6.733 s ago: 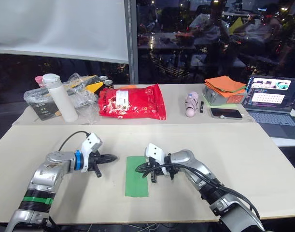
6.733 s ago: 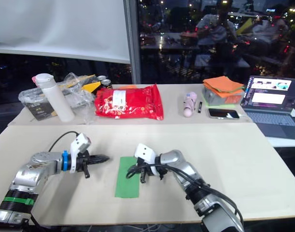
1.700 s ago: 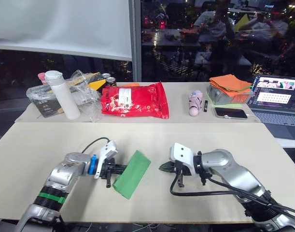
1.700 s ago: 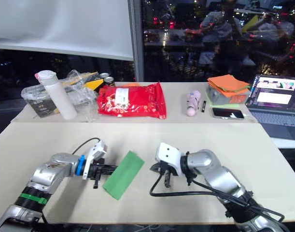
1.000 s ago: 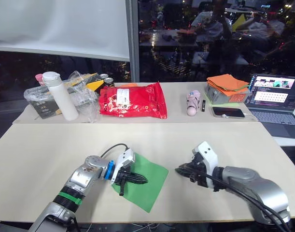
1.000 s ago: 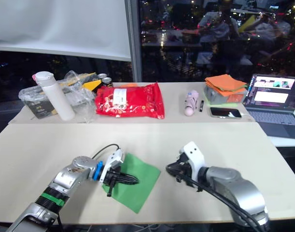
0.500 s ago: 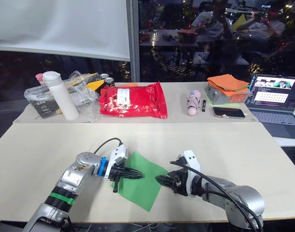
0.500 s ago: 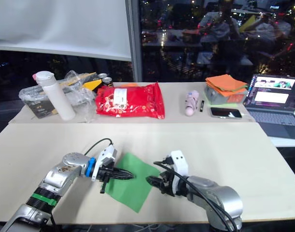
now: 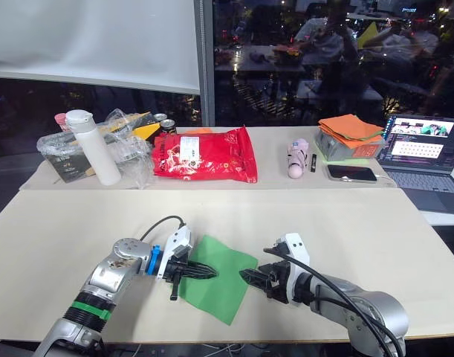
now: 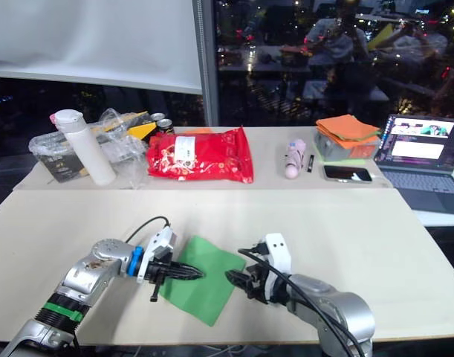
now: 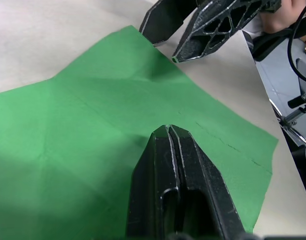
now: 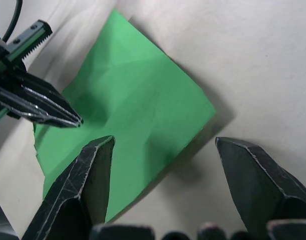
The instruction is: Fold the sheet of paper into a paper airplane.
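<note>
While the sheet of paper [image 9: 218, 277] lies unfolded and flat on the near part of the counter [image 9: 345, 223], turned like a diamond with creases crossing it, both of my tools sit at its edges. My left tool [image 9: 212, 273] reaches in from the left, and its two black fingers are pressed together into one point; in the left wrist view that point rests over the middle of the green sheet, though I cannot tell whether it presses on the paper or hangs just above it. My right tool [image 9: 245, 277] comes in from the right, its fingers spread wide apart, with the sheet's right corner lying just ahead of the gap between them. The tips of my two tools point toward each other across the paper and stay apart.

On the far side of the counter lies a red glossy bag [image 9: 204, 155] with a white label; I cannot read the writing on it. Left of it stands a white bottle [image 9: 93, 148] beside a clear plastic bag [image 9: 126, 149] of items and two cans [image 9: 164, 125]. To the right lie a pale pink item [image 9: 296, 159], an orange cloth stack [image 9: 351, 129] on a grey box, a phone [image 9: 352, 172], and an open laptop [image 9: 427, 152] at the far right, its screen lit but too small to read.
</note>
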You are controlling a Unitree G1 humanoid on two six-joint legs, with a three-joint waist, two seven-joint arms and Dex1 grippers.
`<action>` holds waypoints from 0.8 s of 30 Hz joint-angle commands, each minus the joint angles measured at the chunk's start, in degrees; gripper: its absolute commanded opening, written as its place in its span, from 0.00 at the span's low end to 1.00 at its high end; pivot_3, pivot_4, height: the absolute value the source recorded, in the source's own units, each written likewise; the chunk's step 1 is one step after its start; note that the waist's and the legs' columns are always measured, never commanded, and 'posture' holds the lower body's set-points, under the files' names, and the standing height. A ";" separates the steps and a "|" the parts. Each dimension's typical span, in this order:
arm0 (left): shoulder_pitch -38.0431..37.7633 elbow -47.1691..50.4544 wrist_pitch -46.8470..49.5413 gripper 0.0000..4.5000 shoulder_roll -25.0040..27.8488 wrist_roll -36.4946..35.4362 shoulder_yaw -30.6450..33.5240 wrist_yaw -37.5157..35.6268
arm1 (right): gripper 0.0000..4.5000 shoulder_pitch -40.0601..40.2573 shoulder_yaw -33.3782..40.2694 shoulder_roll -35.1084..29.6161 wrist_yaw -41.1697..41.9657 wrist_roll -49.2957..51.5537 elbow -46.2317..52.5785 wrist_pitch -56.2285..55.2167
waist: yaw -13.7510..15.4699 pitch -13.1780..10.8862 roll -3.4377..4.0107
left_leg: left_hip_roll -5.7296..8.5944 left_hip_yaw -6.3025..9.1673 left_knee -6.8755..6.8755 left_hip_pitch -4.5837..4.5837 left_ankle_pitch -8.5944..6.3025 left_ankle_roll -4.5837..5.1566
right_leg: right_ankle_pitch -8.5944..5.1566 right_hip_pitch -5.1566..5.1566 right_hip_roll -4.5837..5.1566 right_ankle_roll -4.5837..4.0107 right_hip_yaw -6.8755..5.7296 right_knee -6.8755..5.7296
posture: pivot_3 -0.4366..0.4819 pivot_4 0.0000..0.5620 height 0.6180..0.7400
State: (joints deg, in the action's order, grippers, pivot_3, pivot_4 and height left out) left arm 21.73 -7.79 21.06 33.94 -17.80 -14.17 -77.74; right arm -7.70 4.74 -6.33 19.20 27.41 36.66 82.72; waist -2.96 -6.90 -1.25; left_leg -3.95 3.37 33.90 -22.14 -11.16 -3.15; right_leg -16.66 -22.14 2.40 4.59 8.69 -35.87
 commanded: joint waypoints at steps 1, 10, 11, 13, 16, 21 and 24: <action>-0.15 -0.94 -2.46 0.00 0.16 1.20 -0.31 -0.18 | 0.80 -0.32 -0.70 -0.40 -0.90 0.44 -0.14 -1.09 | -0.11 0.00 0.00 | 0.00 0.00 0.00 0.00 0.00 0.00 | -0.02 0.00 0.00 -0.04 0.00 0.00 | 0.48 0.27 0.88; 0.51 -3.06 -3.66 0.00 0.16 1.75 0.45 -0.04 | 0.30 -1.97 -1.24 -0.11 -1.10 1.70 -1.41 -2.14 | -0.91 -0.01 0.00 | 0.00 0.01 -0.01 -0.04 0.00 0.00 | 0.03 -0.01 0.00 0.04 0.00 0.00 | 0.48 0.27 0.88; 0.61 -3.14 -3.47 0.00 0.19 1.51 0.64 -0.09 | 0.24 -2.32 -1.82 -0.60 -0.69 1.75 -1.89 -2.62 | -0.92 -0.01 0.00 | 0.00 0.01 -0.01 -0.04 0.00 0.00 | 0.03 -0.01 0.00 0.04 0.00 0.00 | 0.48 0.27 0.88; 0.59 -3.17 -2.80 0.00 0.33 0.89 0.98 -0.44 | 0.09 -3.11 -2.67 -1.57 0.13 1.87 -3.09 -3.45 | -0.95 -0.01 0.00 | 0.00 0.01 -0.01 -0.04 0.00 0.00 | 0.02 -0.01 0.00 0.04 0.00 0.00 | 0.48 0.27 0.88; -0.02 -2.97 -2.08 0.00 1.42 0.30 1.31 -1.72 | 0.00 -5.80 -4.14 -4.65 2.19 1.67 -6.51 -5.73 | -1.01 -0.01 0.00 | 0.00 0.01 -0.01 -0.03 0.00 0.00 | 0.00 -0.01 0.00 -0.01 0.00 0.00 | 0.48 0.27 0.88; 0.52 -2.14 0.49 0.00 1.40 -1.35 3.21 -0.95 | 0.00 -11.85 -6.75 -9.71 6.95 1.49 -12.74 -10.76 | -1.03 -0.03 0.00 | 0.00 0.01 0.00 -0.03 0.00 0.00 | 0.03 -0.01 0.00 0.05 0.00 0.00 | 0.48 0.27 0.88; 0.38 -1.79 1.63 0.00 1.05 -2.23 4.27 -0.10 | 0.00 -15.41 -11.50 -14.33 11.11 -0.44 -16.63 -16.04 | -1.03 -0.03 0.00 | 0.00 0.00 -0.01 -0.04 0.00 0.00 | 0.08 0.00 0.00 0.14 0.00 0.01 | 0.48 0.27 0.88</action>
State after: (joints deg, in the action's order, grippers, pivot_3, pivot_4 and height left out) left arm 21.78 -10.98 22.12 34.84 -18.52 -11.45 -78.12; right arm -21.59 -4.45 -19.21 27.51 27.67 20.83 70.79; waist -3.99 -6.93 -1.25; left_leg -3.95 3.37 33.89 -22.19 -11.16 -3.14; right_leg -16.57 -22.14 2.40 4.75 8.69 -35.85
